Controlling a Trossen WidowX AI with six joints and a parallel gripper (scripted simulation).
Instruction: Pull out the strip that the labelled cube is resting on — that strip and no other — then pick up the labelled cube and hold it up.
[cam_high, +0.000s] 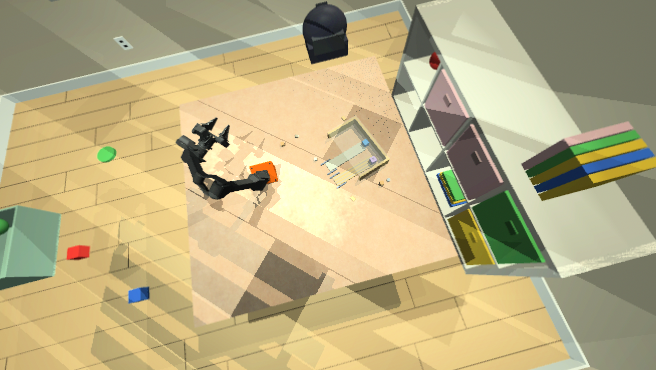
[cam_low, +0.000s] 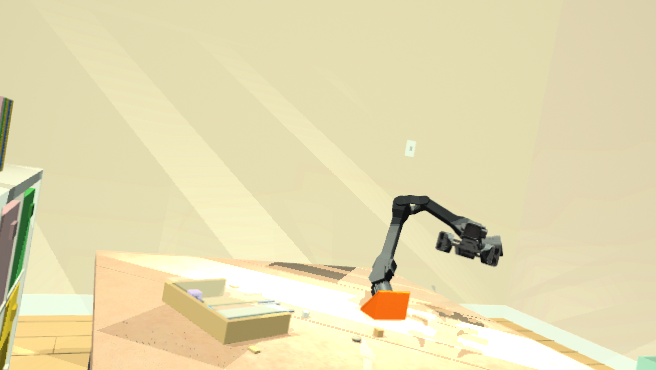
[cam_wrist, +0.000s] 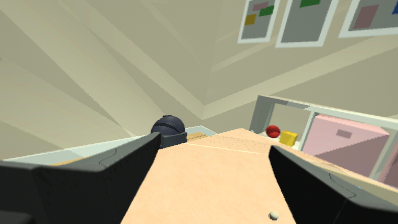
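Observation:
A walled wooden tray (cam_high: 376, 169) (cam_low: 260, 327) stands on the table, one side open. Inside are a small blue cube (cam_high: 365, 143) and a small purple cube (cam_high: 372, 160) (cam_low: 194, 294) at the far ends of the strips. No label is readable, so I cannot tell which is the labelled cube. A pale wide strip (cam_high: 346, 154) (cam_low: 257, 311) runs from the blue cube to the open side; narrower strips lie beside it toward the purple cube. My gripper (cam_high: 222, 129) (cam_low: 467, 247) (cam_wrist: 214, 144) is open and empty, raised well away from the tray.
An orange block (cam_high: 258, 167) (cam_low: 392, 305) is at the arm's base. Several small bits lie around the tray, among them a white one (cam_high: 315, 159) (cam_low: 305, 314). A shelf unit (cam_high: 520, 100) stands beyond the tray; a dark backpack (cam_high: 325, 30) (cam_wrist: 168, 131) is at the back.

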